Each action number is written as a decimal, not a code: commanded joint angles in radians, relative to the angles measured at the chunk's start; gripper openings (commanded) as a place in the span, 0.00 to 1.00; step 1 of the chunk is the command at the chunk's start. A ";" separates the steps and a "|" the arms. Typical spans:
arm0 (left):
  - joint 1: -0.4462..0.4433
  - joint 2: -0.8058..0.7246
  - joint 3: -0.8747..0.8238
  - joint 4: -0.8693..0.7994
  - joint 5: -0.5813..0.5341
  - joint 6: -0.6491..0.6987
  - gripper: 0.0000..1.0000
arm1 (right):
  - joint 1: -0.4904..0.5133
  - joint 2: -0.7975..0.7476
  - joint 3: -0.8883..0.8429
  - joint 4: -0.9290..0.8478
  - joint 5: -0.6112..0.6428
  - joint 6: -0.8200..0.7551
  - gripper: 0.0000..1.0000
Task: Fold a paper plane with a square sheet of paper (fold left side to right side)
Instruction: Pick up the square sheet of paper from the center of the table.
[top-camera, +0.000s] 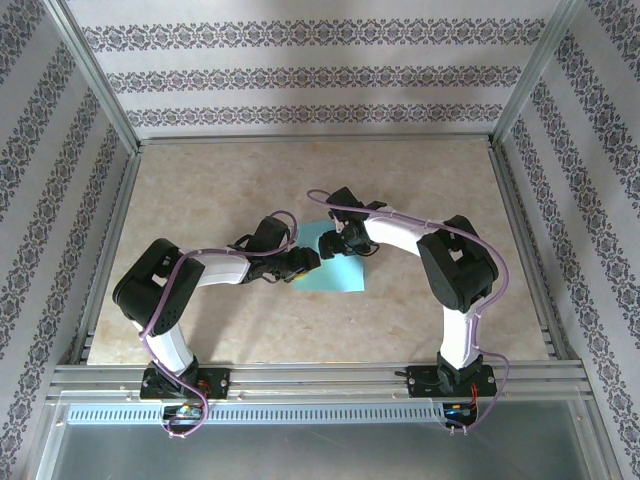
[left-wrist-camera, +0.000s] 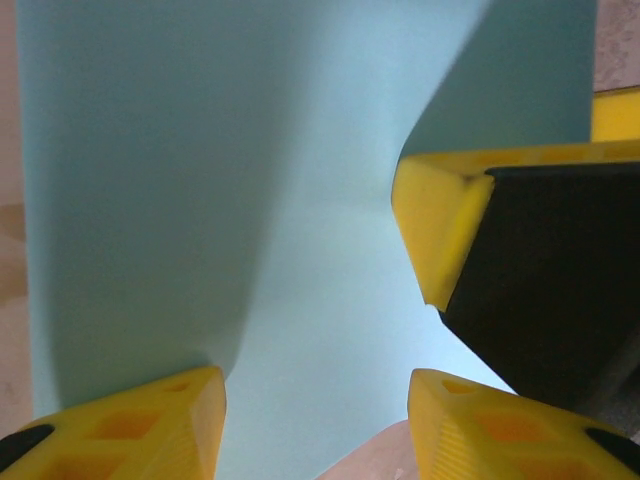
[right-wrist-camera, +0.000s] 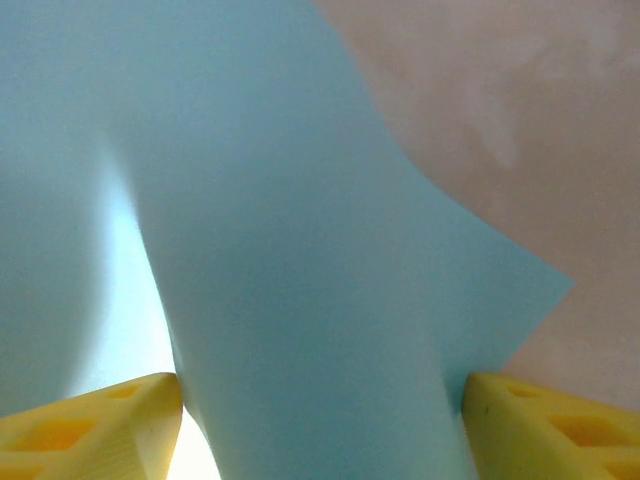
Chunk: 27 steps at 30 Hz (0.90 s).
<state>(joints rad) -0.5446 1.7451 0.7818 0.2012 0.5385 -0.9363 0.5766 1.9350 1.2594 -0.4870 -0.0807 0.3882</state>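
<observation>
One square sheet of paper (top-camera: 340, 275), teal-blue, unmarked, buckled upward mid-sheet.

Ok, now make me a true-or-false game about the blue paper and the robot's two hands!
1. The paper is already folded into a pointy plane. False: it is a plain sheet, bending upward, not a plane.
2. The left hand and the right hand both meet at the paper. True.
3. The robot's fingers are red. False: they are yellow.
4. The table is beige. True.
5. The right hand's fingers stand apart, with paper between them. True.
</observation>
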 joint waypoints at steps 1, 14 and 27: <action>-0.017 0.011 0.010 -0.011 -0.008 0.000 0.52 | 0.008 -0.022 0.020 -0.045 -0.016 -0.009 0.69; -0.013 -0.040 0.023 -0.012 -0.016 0.046 0.57 | 0.009 -0.030 0.019 -0.049 -0.067 -0.019 0.45; 0.202 -0.321 -0.073 -0.011 0.086 0.201 0.71 | -0.061 -0.241 -0.086 0.063 -0.330 -0.020 0.32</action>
<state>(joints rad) -0.4068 1.4822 0.7647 0.1574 0.5507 -0.7956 0.5415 1.7794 1.2053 -0.4740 -0.2897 0.3851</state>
